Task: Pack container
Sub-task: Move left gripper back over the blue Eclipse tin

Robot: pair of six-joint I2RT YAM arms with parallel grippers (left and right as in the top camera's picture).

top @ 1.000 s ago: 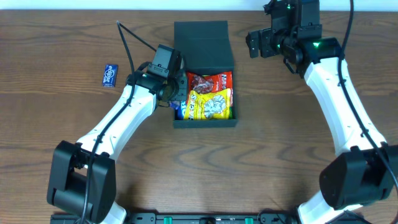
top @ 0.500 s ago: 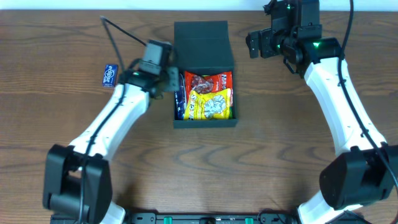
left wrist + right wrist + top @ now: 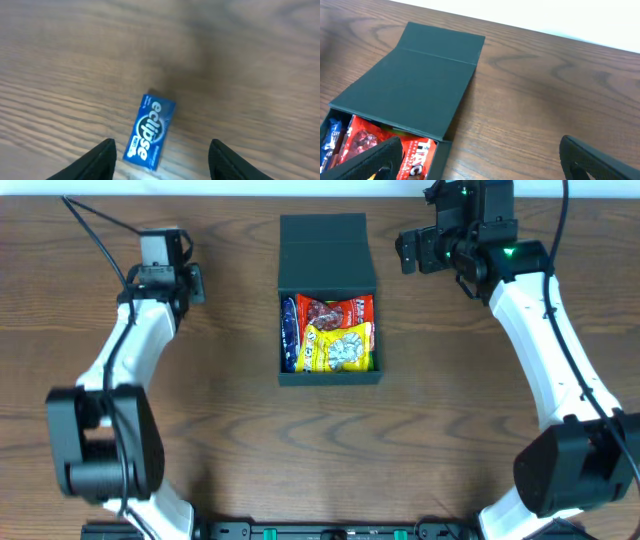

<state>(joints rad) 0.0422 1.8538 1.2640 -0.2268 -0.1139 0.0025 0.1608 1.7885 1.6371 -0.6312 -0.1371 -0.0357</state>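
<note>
The container (image 3: 330, 377) is a dark teal-black box at the table's centre with its flap lid (image 3: 325, 242) folded back. It holds a red packet (image 3: 338, 310), a yellow packet (image 3: 338, 346) and a blue packet (image 3: 289, 335). My left gripper (image 3: 180, 286) is open at the far left, over a blue Eclipse gum pack (image 3: 149, 131) that lies flat on the wood between its fingers (image 3: 161, 150). The arm hides the pack from overhead. My right gripper (image 3: 410, 250) is open and empty, above the table right of the lid (image 3: 427, 75); its fingers (image 3: 480, 157) frame bare wood.
The container's back right corner and the red packet (image 3: 412, 152) show at the lower left of the right wrist view. The table's far edge (image 3: 560, 37) runs behind the lid. Black cables trail from both arms.
My left arm has swung away from the container's left wall to the far left and now hangs over the gum pack. The right arm has not moved.
</note>
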